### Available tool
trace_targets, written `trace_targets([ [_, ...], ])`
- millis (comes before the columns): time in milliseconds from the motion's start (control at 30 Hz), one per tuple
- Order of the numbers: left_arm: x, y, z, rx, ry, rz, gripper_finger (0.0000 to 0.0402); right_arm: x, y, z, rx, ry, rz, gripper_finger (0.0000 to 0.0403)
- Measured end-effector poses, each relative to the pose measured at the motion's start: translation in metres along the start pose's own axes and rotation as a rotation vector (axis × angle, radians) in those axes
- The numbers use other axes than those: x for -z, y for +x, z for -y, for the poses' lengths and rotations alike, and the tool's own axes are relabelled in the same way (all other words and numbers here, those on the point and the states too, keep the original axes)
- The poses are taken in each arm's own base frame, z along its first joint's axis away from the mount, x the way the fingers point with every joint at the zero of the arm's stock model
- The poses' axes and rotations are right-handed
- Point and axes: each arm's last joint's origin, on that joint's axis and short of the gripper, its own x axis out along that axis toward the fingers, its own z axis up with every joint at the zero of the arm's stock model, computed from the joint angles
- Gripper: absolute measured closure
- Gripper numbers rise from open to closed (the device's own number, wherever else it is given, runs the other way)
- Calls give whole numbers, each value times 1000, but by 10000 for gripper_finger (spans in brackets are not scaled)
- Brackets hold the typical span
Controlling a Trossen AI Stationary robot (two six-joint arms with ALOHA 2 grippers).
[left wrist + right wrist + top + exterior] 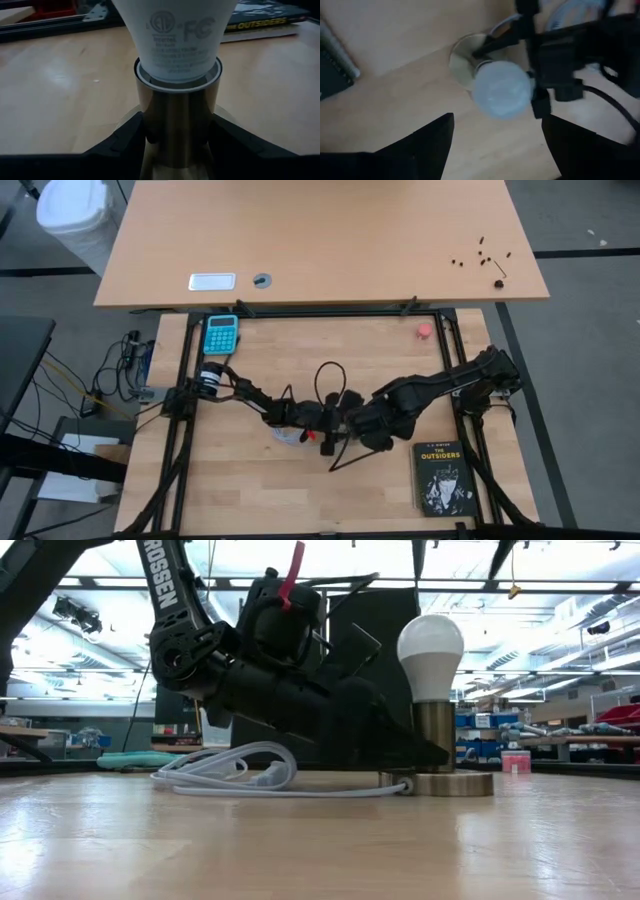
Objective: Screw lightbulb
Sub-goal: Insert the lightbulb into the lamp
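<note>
From above, both arms meet near the middle of the wooden surface point(250, 490). The left gripper point(300, 423) reaches in from the left, the right gripper point(345, 425) from the right, and the two nearly touch. The lightbulb itself is hidden under them here. A teal calculator point(221, 334) lies near the back left, a small pink-red round object point(424, 330) near the back right, and a black book point(441, 477) titled "The Outsiders" at the front right.

At table height, the lightbulb point(430, 655) stands upright in a brass socket point(435, 735) whose round base point(450, 783) rests on the surface. A dark arm slants down to the socket's stem from the left of this picture. A white coiled cord point(225, 772) lies beside the base.

In the left wrist view, the left gripper's point(177, 145) jaws are pinching the socket's stem point(177, 125), one dark finger point(125, 145) on either side, just below the collar where the bulb's white neck point(177, 47) sits (printed marks face the camera). The book shows behind.

In the right wrist view, the right gripper's point(495, 135) jaws are spread and hold nothing, with the bulb's frosted dome point(502, 90) beyond them, above the socket base point(465, 62). The left arm's gripper shows beside the bulb.
</note>
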Motion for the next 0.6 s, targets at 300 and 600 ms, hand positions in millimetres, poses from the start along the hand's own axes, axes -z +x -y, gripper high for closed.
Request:
trace_targets([
  [300, 0, 0, 0, 58, 4, 6, 206, -6, 23, -2, 4, -114, 23, 88],
  [600, 0, 0, 1, 95, 19, 6, 207, 1, 27, 11, 13, -65, 92, 63],
])
